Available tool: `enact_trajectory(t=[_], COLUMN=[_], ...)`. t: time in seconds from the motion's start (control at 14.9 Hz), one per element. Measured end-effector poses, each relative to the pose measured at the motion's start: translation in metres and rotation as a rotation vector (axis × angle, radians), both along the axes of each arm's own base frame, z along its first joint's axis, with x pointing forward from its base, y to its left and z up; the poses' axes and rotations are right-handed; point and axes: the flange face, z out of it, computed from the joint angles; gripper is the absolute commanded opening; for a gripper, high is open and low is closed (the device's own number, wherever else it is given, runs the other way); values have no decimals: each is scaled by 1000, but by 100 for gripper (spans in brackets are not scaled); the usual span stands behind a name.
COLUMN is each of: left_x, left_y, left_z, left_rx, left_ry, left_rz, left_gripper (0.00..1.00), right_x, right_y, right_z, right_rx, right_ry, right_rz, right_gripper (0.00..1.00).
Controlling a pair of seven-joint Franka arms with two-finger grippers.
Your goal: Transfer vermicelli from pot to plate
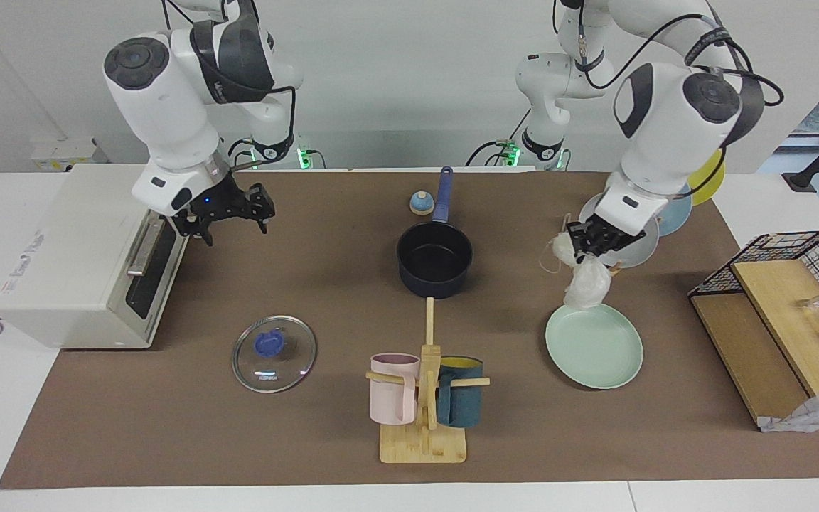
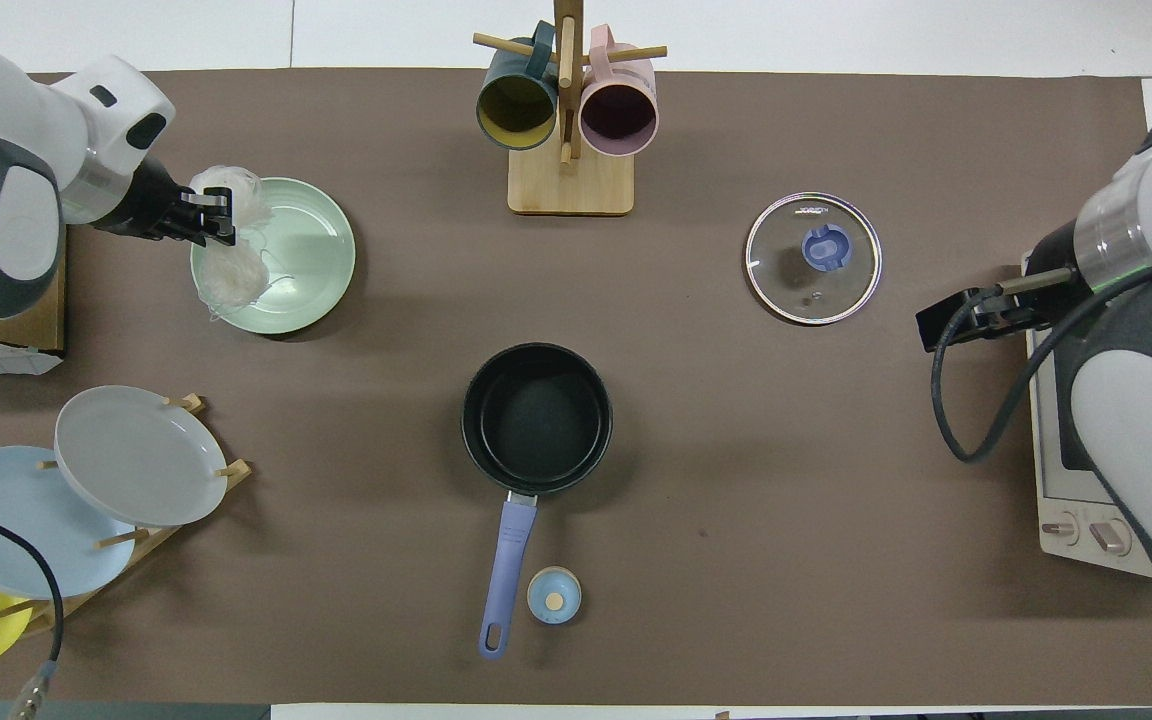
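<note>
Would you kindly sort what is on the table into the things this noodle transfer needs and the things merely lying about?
In use:
- vermicelli, held in the shut left gripper
- pot
- mint-green plate

Lying about:
- glass lid
- mug rack
- plates in the stand
- toaster oven
- right gripper, open, waiting

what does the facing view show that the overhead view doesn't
Only the facing view shows that the vermicelli hangs in the air from the shut left gripper, above the mint-green plate, not yet on it. It also shows the wire basket.

Only the overhead view shows the oven's knobs.

Both show the empty pot, the glass lid, the mug stand, and the open right gripper beside the oven.
</note>
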Motion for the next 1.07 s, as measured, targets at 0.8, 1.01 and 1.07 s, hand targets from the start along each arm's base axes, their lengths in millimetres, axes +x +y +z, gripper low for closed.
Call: enact_trajectory(t=[0.8, 1.01, 1.07], left_x=[7, 6, 6], left_y=[0, 6, 6], left_z=[-95, -100, -99], left_rx=[9, 12, 16], left_ry=[-37, -41, -44], left_rz=[-111, -127, -132], left_gripper=[30, 100, 100], right_x=[-9, -9, -9], right_y=[-16, -16, -16], right_z=[-7, -7, -7], right_rx=[-5, -5, -5], right_ry=[38, 38, 38], right_rz=[-30, -30, -30], right_gripper=[100, 100, 100])
